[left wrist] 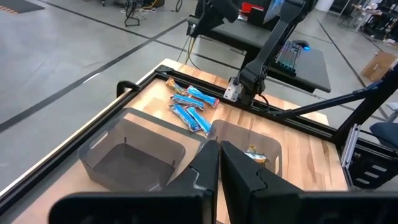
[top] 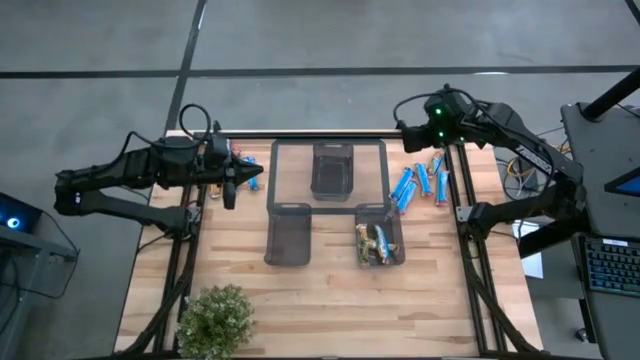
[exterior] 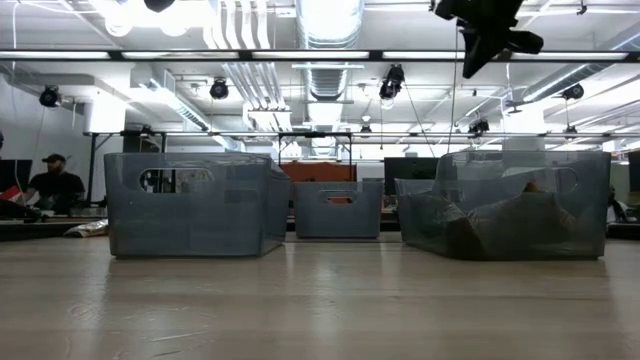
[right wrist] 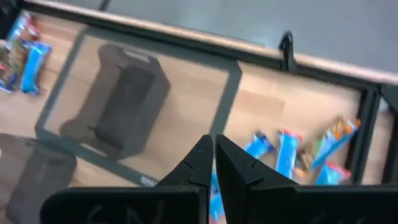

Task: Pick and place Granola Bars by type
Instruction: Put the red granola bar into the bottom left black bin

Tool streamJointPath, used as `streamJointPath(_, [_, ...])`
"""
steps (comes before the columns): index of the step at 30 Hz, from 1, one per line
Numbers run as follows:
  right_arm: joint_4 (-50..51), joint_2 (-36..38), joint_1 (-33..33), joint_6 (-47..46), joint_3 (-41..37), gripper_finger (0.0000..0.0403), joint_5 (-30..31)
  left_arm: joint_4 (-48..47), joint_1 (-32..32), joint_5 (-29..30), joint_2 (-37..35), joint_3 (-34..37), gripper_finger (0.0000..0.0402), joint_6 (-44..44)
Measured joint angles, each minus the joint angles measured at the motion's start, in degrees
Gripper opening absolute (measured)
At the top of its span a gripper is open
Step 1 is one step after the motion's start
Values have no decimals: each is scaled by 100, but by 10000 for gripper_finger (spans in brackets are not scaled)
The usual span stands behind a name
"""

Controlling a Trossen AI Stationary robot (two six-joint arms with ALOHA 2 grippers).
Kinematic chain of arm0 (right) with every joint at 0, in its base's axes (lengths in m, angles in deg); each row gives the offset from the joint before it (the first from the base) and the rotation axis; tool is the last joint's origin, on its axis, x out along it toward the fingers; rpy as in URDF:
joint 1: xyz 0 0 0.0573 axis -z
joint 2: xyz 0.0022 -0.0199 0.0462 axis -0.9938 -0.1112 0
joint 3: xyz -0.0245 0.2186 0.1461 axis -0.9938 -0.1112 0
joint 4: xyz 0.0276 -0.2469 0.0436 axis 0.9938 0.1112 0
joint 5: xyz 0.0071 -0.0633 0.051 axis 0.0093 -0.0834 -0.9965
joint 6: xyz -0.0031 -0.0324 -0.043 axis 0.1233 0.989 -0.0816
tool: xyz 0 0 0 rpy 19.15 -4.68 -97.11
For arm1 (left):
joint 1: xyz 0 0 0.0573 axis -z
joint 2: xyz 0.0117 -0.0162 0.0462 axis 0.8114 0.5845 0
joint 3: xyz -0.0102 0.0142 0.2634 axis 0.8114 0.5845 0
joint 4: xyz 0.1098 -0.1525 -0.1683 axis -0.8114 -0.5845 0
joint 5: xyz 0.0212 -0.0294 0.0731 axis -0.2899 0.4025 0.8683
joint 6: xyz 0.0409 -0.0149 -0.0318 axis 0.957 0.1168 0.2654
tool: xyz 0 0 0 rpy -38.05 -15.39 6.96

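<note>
Wooden table (top: 320, 300) carries three plastic bins (top: 333, 170) | I judge sorting barely begun: right front bin (top: 380, 240) holds a few bars, other two look empty | loose granola bars (top: 415, 185) remain beside it | left gripper (top: 232, 180) and right gripper (top: 405, 125) raised, fingers together, empty.

Pale wood table (top: 320, 290), translucent smoky plastic bins (top: 288, 234), glossy foil Granola Bars (top: 418, 182)
</note>
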Motion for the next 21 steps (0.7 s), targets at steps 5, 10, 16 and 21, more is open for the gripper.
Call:
streamJointPath(5, [308, -148, 95, -107, 0, 12, -38, 2, 0, 0, -4, 0, 0, 0])
streamJointPath(10, [322, -376, 317, -105, 0, 12, -407, 2, 0, 0, -4, 0, 0, 0])
streamJointPath(16, [404, -652, 459, 0, 0, 12, -496, 2, 0, 0, -4, 0, 0, 0])
streamJointPath(21, [403, -853, 476, 25, 0, 12, -588, 2, 0, -2, -4, 0, 0, 0])
